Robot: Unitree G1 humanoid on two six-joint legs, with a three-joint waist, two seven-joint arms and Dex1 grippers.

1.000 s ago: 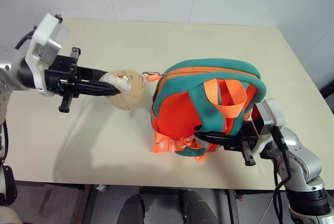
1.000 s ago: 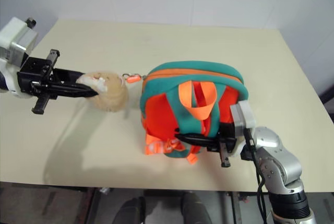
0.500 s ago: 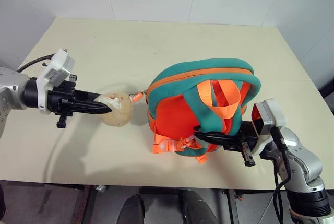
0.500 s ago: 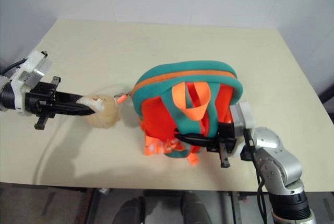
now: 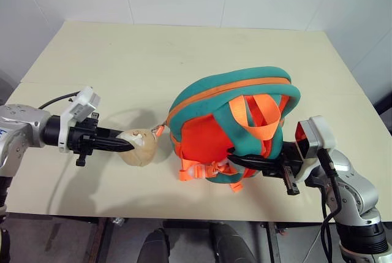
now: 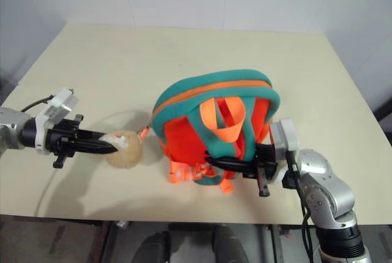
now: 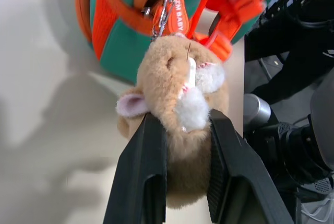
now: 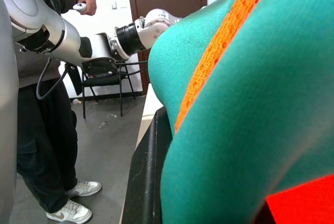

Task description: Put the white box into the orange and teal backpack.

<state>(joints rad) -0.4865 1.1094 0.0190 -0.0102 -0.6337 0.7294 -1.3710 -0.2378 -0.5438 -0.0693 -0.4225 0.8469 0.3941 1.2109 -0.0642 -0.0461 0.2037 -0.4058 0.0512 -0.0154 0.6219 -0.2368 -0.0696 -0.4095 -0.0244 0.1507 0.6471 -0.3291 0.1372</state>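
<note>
Sitting in the middle of the pale table (image 5: 184, 60) is the orange and teal backpack (image 5: 233, 125), puffed up, with its orange straps facing the bottom edge of the frame. Hanging off its left side by a small orange clip (image 7: 168, 15) is a tan plush animal head (image 5: 139, 146), which is held up above the table at the lower left of the bag. The left end effector (image 5: 122, 144) is reaching in from the left edge of the frame and is squeezing the plush head between its two black fingers (image 7: 143, 172), one on each side of the fluffy face. The right end effector (image 5: 242, 160) is coming in from the lower right and is pinching tight on the teal trim at the bottom of the backpack. A person in dark clothes (image 8: 47, 145) is standing on the floor beyond the table in the right wrist view.
</note>
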